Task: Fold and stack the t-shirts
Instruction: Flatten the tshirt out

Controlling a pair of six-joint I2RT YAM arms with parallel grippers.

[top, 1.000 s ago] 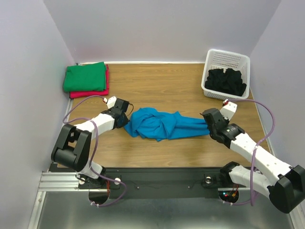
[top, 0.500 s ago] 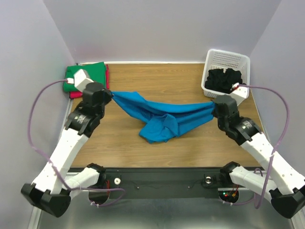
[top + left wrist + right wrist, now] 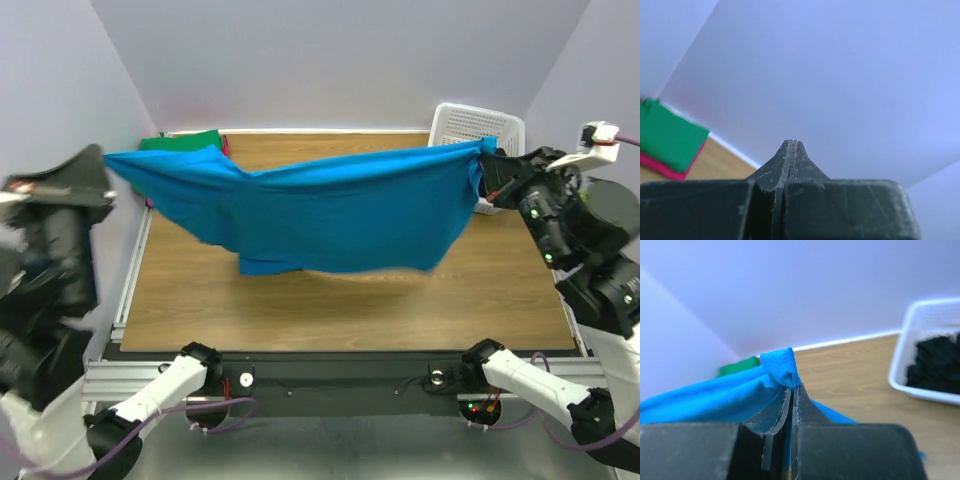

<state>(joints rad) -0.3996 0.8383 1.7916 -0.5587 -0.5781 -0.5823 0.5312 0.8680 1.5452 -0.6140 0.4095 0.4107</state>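
Observation:
The turquoise-blue t-shirt (image 3: 330, 205) hangs spread in the air above the table, stretched between my two grippers. My left gripper (image 3: 105, 160) is raised at the far left and blurred. Its jaws are pressed shut in the left wrist view (image 3: 791, 143), where no cloth shows, though the shirt's left corner ends at it. My right gripper (image 3: 487, 168) is shut on the shirt's right corner (image 3: 782, 367), high in front of the basket. The green t-shirt (image 3: 185, 141) lies folded on the red-pink one (image 3: 660, 167) at the back left. Black t-shirts (image 3: 937, 362) lie in the basket.
The white lattice basket (image 3: 480, 122) stands at the back right corner and also shows in the right wrist view (image 3: 900, 357). White walls close in the table on three sides. The wooden tabletop (image 3: 350, 300) lies under the hanging shirt.
Both arms have risen sharply and moved apart. The blue shirt went from a crumpled heap on the table to hanging stretched wide in the air.

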